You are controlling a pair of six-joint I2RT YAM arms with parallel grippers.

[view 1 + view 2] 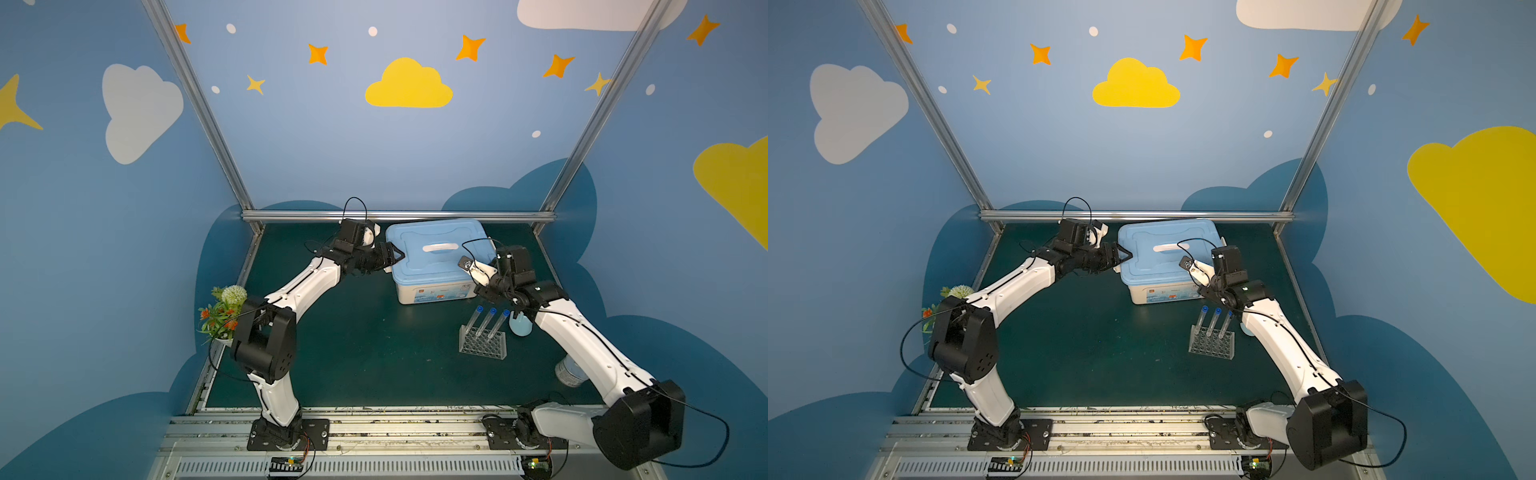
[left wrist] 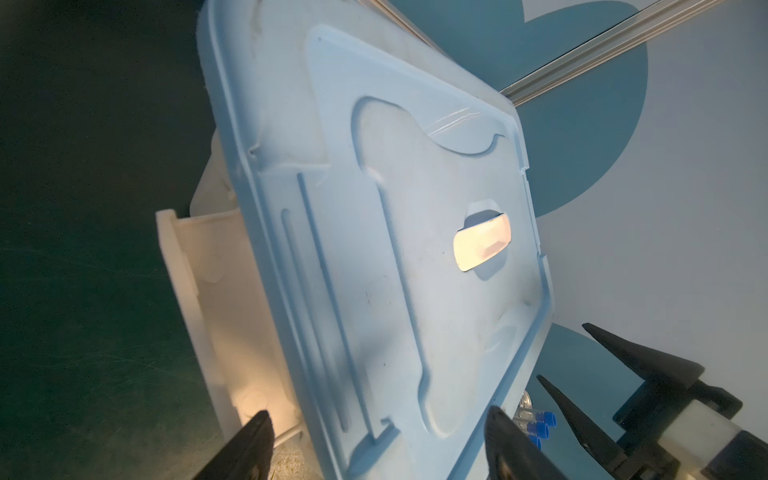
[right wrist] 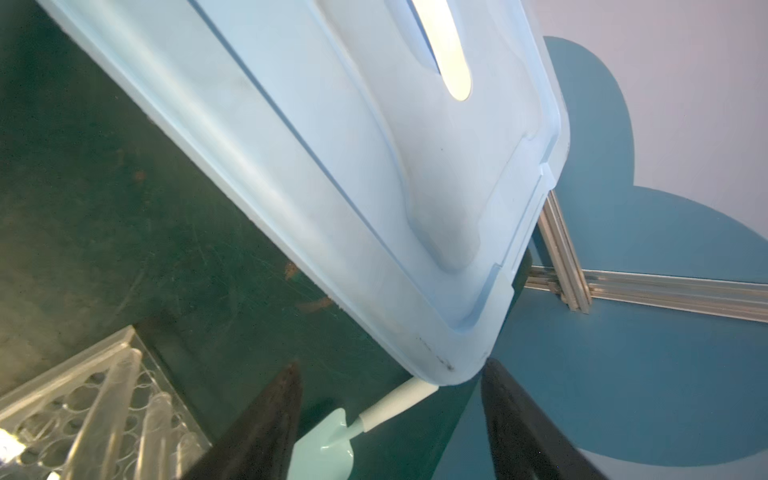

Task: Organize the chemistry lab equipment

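Both pincers were caught wide open and empty! Left pincer (image 1: 394, 254) was held at the left edge of the pale blue box (image 1: 415, 257), its fingers (image 2: 249, 449) spread at the shut lid's rim. Right pincer (image 3: 392, 363) was poised at the box's near right corner, nothing clamped. Three blue-capped test tubes (image 1: 492, 322) were seen leaning in the clear holed rack (image 1: 483, 347), set on the dark green desk (image 1: 353, 353) just in front of the box's right end. A pale scoop (image 3: 322, 446) with a white handle was seen lying just right of the rack. Farther out, a round tin (image 1: 570, 372) was half hidden by the right arm, and a potted plant (image 1: 222, 311) was spotted at the desk's left edge.
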